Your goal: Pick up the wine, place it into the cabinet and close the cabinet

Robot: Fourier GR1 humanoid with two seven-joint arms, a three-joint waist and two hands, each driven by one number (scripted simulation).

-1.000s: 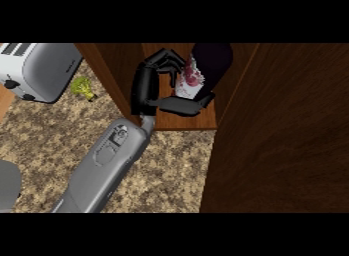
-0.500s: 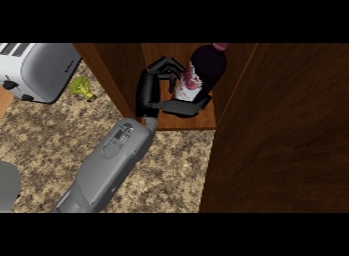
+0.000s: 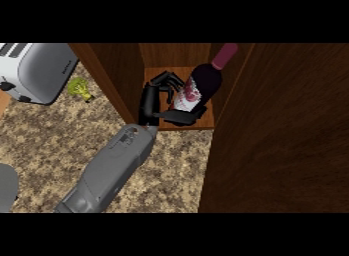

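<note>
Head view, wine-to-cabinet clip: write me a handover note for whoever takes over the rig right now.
Left hand: inside the open cabinet, fingers curled round the wine bottle.
Right hand: not in view.
Wine bottle: tilted, at the cabinet's shelf; whether it rests there cannot be told.
Cabinet door: open, at the view's right.
Done: bottle picked up and brought into the cabinet.
Left: set it down, release, withdraw the hand, close the door.

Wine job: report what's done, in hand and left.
Done: the wine is picked up and sits inside the cabinet. In hand: the left hand is curled round it on the shelf. Left: let go, pull out, and shut the door, which stands open.
</note>
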